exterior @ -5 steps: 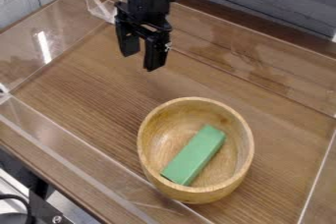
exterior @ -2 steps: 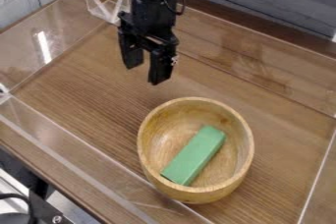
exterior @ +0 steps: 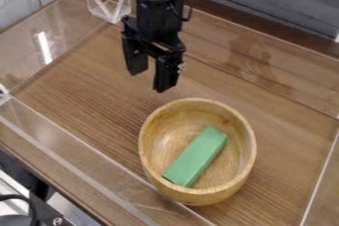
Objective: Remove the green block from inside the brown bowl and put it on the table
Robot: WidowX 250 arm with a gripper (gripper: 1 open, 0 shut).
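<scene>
The green block [exterior: 197, 158] is contained in the brown bowl [exterior: 197, 152], which is set on the table [exterior: 79, 99]. Beyond the bowl's far-left rim, the black claw [exterior: 149, 74] is suspended, its fingers spread apart.

The arm [exterior: 154, 2] is black all over, with a slim upper part that widens into a blocky, uneven body on the side facing the bowl [exterior: 155, 133]. Small pale flecks, too small to identify, break up the dark surface. A thin dark loop, perhaps a cable, curves out beside the upper part, on the right side. At the end nearest the bowl, the gripper [exterior: 149, 78] has two dark fingers, short and chunky, set apart from each other. Their finer shape is blurred, and no marking is readable on the black parts.
</scene>
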